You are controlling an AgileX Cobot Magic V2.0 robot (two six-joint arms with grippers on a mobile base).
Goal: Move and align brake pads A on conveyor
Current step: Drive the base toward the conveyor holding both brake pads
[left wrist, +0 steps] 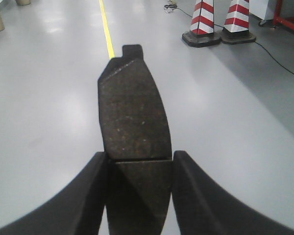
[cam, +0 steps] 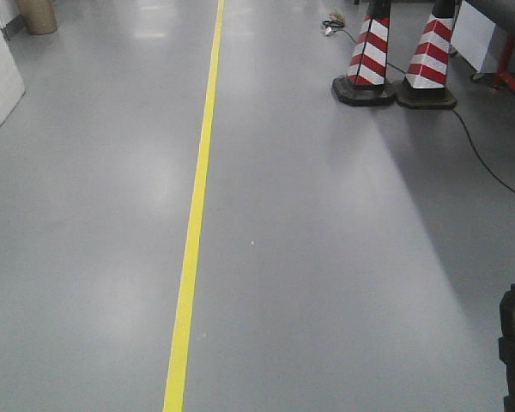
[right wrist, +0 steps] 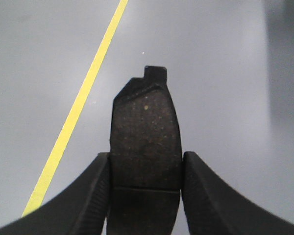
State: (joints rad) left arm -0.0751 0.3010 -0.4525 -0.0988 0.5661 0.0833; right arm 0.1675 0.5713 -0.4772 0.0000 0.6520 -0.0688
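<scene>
The left gripper (left wrist: 140, 157) is clamped on a brake pad (left wrist: 132, 107) — its jaws press either side at the groove, and the pad juts forward, tab end farthest. The right gripper (right wrist: 146, 159) grips a second brake pad (right wrist: 146, 127) the same way (friction face showing in both wrist views). Beyond them lies grey floor (cam: 326, 257) with a yellow line (cam: 193, 223) — two striped cones (cam: 371, 51) stand farther off.

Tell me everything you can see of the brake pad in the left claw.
The brake pad is a dark grey-brown curved oblong with a rough speckled face, a thin groove across it and a small square tab at its far end. The left claw grips its long edges at the groove, holding it lengthwise above the grey floor; nothing else touches it.
</scene>
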